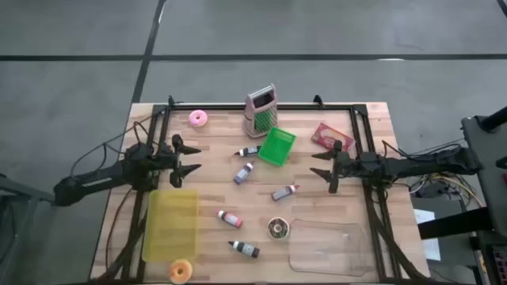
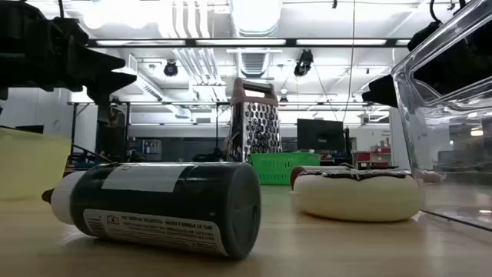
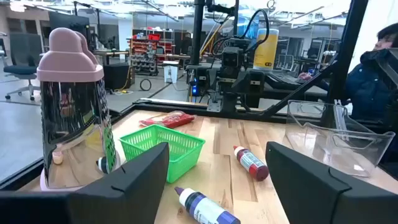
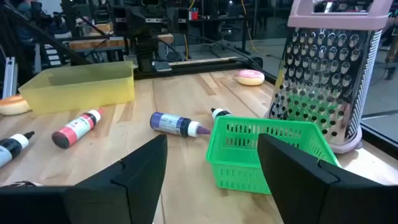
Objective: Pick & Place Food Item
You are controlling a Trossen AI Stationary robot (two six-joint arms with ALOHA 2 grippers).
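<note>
From above, both arms are seen hovering at mid-table, nothing held. The left gripper [image 1: 192, 157] has its fingers spread apart, beside the yellow bin [image 1: 169, 225]; the right gripper [image 1: 321, 168] is likewise spread, near the red packet [image 1: 329, 136]. Food items are scattered: a pink donut [image 1: 198, 119] at the far left corner, an orange donut [image 1: 181, 271] at the near edge by the bin, a chocolate donut [image 1: 277, 229] next to the clear tray [image 1: 329, 247]. Which one is meant cannot be told.

At table level, a dark bottle [image 2: 157, 206] lies closest, the chocolate donut [image 2: 357, 193] behind it, touching nothing.

In the left wrist view, the grater [image 3: 73, 109], green basket [image 3: 163, 148] and bottles lie ahead; no donut is framed.

In the right wrist view, the pink donut [image 4: 250, 77] sits beyond the basket [image 4: 268, 151].

A donut is probably best approached from straight above, jaws spanning the ring, with neighbouring bottles kept clear.
</note>
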